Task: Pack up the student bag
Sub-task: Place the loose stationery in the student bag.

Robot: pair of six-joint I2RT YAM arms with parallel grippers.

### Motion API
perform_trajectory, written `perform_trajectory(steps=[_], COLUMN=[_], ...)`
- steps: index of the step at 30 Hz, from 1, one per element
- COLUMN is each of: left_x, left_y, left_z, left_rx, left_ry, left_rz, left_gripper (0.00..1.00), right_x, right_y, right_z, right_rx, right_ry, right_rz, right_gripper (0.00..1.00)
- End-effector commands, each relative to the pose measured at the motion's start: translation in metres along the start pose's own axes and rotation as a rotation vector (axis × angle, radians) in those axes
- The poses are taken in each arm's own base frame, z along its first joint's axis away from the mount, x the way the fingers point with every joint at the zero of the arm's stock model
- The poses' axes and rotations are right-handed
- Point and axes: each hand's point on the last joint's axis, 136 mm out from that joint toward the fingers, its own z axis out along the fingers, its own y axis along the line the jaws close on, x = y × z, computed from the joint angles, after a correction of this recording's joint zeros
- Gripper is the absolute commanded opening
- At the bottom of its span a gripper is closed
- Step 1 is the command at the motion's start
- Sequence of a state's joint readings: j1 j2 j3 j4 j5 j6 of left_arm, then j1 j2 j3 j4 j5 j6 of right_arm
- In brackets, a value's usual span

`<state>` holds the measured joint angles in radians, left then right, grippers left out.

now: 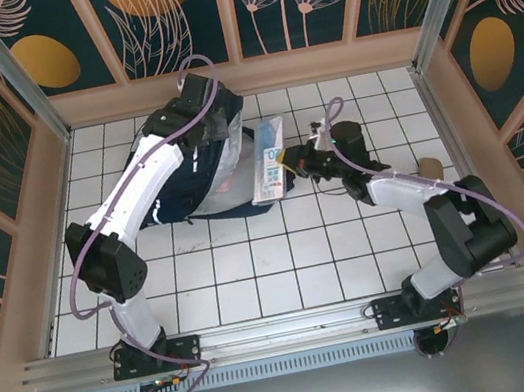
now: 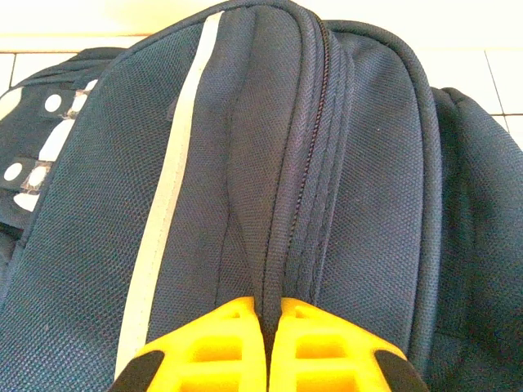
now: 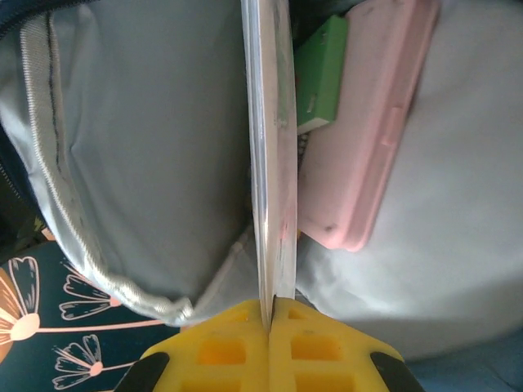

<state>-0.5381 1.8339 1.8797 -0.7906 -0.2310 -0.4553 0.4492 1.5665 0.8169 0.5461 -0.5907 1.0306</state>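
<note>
Navy student bag (image 1: 185,191), half under left arm (image 1: 134,188) (book (image 3: 271,163) edge-on)

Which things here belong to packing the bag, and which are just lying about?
Job in hand:
bag, pinched by the left end effector
book, held by the right end effector
pink case and green item, inside the bag

Lying about:
small brown thing, off to the right
</note>
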Motion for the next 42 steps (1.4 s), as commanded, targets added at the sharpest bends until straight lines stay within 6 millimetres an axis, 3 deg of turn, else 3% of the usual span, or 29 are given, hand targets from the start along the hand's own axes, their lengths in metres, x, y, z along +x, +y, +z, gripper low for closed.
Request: perform_trajectory(steps=[1, 8, 15, 21, 27, 35, 36, 40, 42], left_x=[-0.06, -0.07, -0.068, -0.068, -0.069, -0.066, -0.065, -0.06, -0.058], left_y=[-0.022, -0.017, -0.015, -0.019, -0.023, -0.024, -0.023, -0.019, -0.019], left_z=[-0.066, -0.078, -0.077, -0.076, -0.074, -0.07, -0.069, -0.064, -0.062], left_rx=[0.183, 0.21, 0.206, 0.223, 0.24, 0.245, 0.24, 0.225, 0.225], left_ry=[-0.201, -0.218, -0.206, -0.202, -0.197, -0.183, -0.183, -0.174, -0.173], left_rz=[-0.033, -0.052, -0.052, -0.051, -0.051, -0.053, -0.05, -0.047, -0.047], left_gripper=[0.0, 0.0, 0.0, 0.0, 0.0, 0.0, 0.0, 0.0, 0.0], right_x=[-0.019, -0.016, -0.019, -0.017, 0.001, 0.025, 0.026, 0.022, 0.02], right_y=[0.029, 0.001, -0.025, -0.034, -0.045, -0.042, -0.044, -0.049, -0.048], right_z=[0.021, 0.074, 0.09, 0.11, 0.142, 0.179, 0.179, 0.171, 0.165], right_rx=[-0.093, -0.046, -0.002, -0.013, -0.003, 0.029, 0.039, 0.103, 0.127], right_ry=[-0.066, -0.044, -0.069, -0.011, 0.071, 0.175, 0.177, 0.192, 0.197], right_rz=[-0.018, 0.072, 0.141, 0.183, 0.22, 0.19, 0.188, 0.168, 0.146], right_gripper=[0.0, 0.0, 0.0, 0.0, 0.0, 0.0, 0.04, 0.38, 0.46])
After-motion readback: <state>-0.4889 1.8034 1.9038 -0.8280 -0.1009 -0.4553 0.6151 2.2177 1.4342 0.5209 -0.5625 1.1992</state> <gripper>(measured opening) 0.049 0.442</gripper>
